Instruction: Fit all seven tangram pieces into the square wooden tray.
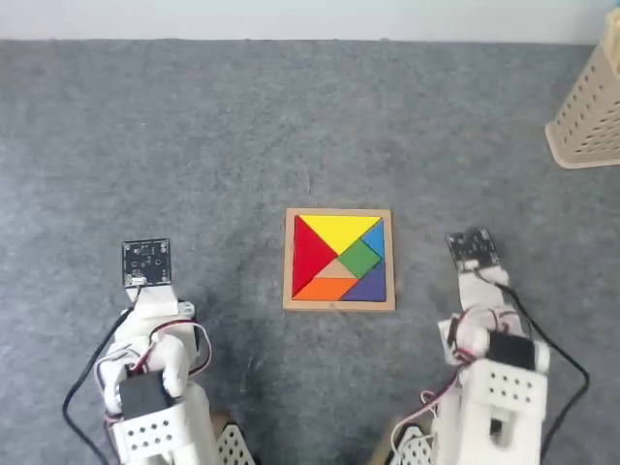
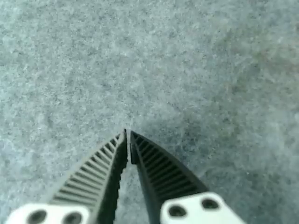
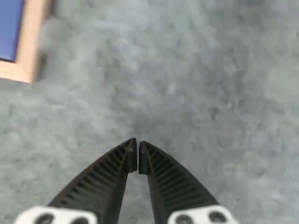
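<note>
Task seemingly finished, nothing left to place.
All seven tangram pieces are seen seated in the square wooden tray, between left tool and right tool, each closed and empty.

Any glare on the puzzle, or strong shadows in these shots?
High view: even light, no glare on the tray. Left wrist view: soft shadow on the mat ahead of the left gripper. Right wrist view: soft shadow beside the tray's edge.

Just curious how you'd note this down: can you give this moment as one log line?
tray: seven tangram pieces seated | left gripper: shut, empty, over mat | right gripper: shut, empty, near tray | status: looks complete
</note>
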`<state>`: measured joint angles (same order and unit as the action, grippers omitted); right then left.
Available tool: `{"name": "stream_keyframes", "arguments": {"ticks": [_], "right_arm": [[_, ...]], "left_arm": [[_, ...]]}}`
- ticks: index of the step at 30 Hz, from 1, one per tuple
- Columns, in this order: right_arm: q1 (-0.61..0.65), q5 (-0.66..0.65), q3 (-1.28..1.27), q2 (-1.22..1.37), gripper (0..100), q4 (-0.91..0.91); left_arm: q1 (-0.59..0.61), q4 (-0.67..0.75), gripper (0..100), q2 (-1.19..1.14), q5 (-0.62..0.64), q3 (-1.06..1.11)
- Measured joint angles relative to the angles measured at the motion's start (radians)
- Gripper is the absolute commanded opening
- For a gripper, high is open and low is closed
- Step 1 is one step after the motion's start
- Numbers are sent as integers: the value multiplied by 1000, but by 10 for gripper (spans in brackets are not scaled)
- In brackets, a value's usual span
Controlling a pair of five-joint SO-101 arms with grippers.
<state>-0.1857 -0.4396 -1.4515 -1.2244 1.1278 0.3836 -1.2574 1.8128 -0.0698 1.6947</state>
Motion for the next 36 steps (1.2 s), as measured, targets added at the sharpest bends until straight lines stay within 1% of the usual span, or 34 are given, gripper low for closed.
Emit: {"name": "stream_keyframes", "arguments": {"ticks": [7, 10, 12, 36], "right_arm": [[-114, -3, -219, -330, 8, 6], [-181, -3, -219, -494, 8, 89], [-178, -3, -216, -580, 8, 155], [-164, -9, -216, -557, 8, 153]], "left_arm": [[0, 0, 13, 0, 0, 0], [0, 0, 13, 0, 0, 0], [0, 0, 13, 0, 0, 0], [0, 0, 13, 0, 0, 0]]}}
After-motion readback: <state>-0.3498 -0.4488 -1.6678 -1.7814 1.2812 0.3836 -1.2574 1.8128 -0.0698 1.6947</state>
